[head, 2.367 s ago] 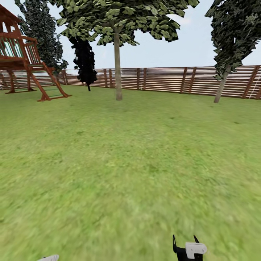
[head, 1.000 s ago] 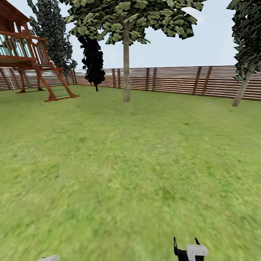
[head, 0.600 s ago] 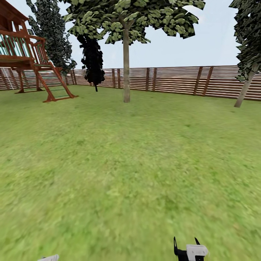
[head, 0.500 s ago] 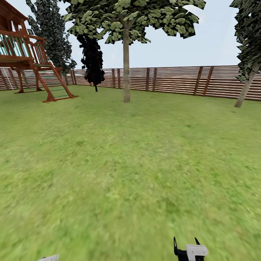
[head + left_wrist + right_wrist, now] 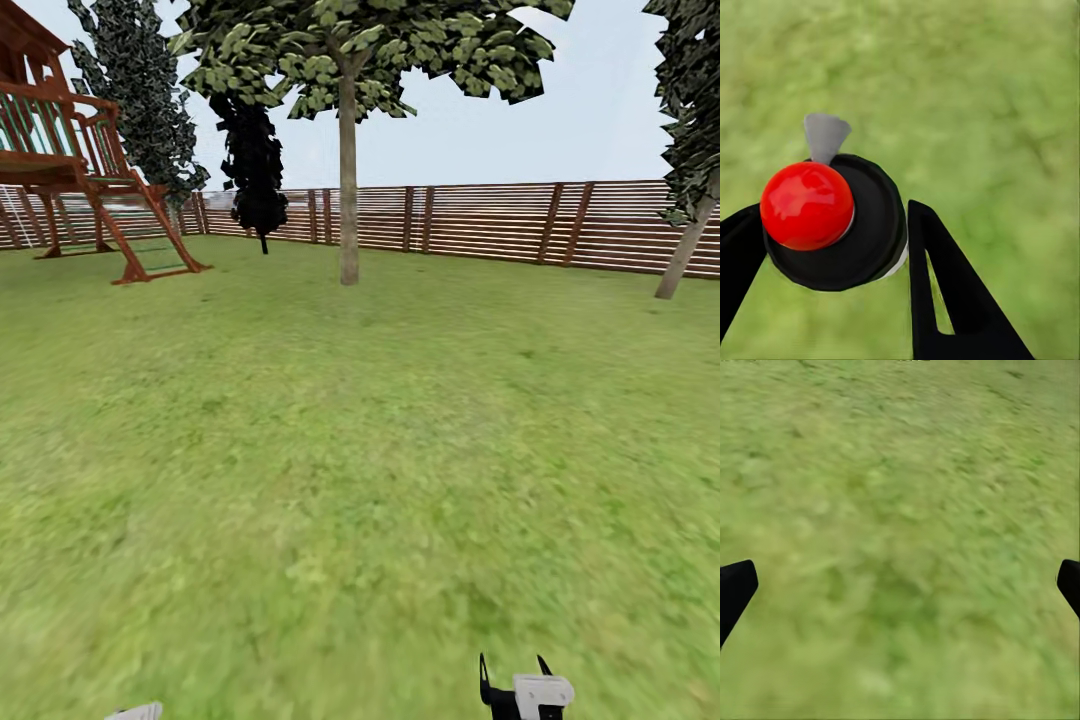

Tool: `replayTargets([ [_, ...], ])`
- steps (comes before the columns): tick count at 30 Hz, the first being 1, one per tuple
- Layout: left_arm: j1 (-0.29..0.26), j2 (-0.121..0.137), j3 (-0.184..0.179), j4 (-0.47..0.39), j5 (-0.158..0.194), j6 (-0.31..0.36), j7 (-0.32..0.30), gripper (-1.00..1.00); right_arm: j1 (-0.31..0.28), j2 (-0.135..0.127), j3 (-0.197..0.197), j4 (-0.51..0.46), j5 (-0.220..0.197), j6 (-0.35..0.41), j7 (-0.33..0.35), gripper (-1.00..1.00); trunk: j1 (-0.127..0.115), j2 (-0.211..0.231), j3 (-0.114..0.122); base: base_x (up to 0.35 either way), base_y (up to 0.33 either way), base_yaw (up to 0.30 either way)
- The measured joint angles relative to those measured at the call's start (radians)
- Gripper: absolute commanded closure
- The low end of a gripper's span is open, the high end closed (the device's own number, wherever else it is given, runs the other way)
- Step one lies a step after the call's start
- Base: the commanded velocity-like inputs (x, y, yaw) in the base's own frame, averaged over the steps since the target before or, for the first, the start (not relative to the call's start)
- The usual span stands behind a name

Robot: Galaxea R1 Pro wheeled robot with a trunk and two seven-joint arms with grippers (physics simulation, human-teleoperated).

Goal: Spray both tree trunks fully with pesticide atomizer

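In the left wrist view the pesticide atomizer (image 5: 832,232), with a red knob on a black cap and a grey nozzle, sits between the black fingers of my left gripper (image 5: 829,229), which is shut on it above the grass. My right gripper (image 5: 900,585) is open over bare lawn, and it also shows at the bottom of the head view (image 5: 512,668). Across the garden lawn (image 5: 360,450) stands one tree with a thick straight tree trunk (image 5: 348,190) straight ahead. A second tree has a leaning trunk (image 5: 683,255) at the far right by the fence.
A brown slatted fence (image 5: 480,220) closes the far side. A wooden play structure with a ladder (image 5: 90,170) stands at the far left. A narrow black-foliaged tree (image 5: 253,165) stands beside the fence. Open grass lies between me and the trees.
The whole head view has shifted: the trees and fence slid to the right and sit slightly nearer, so the camera moved. Both grippers look unchanged.
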State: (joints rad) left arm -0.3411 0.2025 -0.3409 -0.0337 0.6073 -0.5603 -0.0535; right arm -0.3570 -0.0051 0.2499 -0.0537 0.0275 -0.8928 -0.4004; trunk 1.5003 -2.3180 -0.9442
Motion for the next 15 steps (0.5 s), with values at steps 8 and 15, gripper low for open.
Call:
replayTargets([
  [8,0.000,0.000,0.000,0.000,0.000,0.000,0.000,1.00,0.000,-0.003,-0.001,0.000,0.000,0.000,0.002,-1.00,0.000,0.000,0.000,0.332,0.000,0.000],
  [15,0.000,0.000,0.000,0.000,0.000,-0.001,0.000,1.00,0.000,-0.003,0.000,0.000,0.000,0.000,0.002,-1.00,0.000,0.000,0.000,0.332,0.000,0.000],
])
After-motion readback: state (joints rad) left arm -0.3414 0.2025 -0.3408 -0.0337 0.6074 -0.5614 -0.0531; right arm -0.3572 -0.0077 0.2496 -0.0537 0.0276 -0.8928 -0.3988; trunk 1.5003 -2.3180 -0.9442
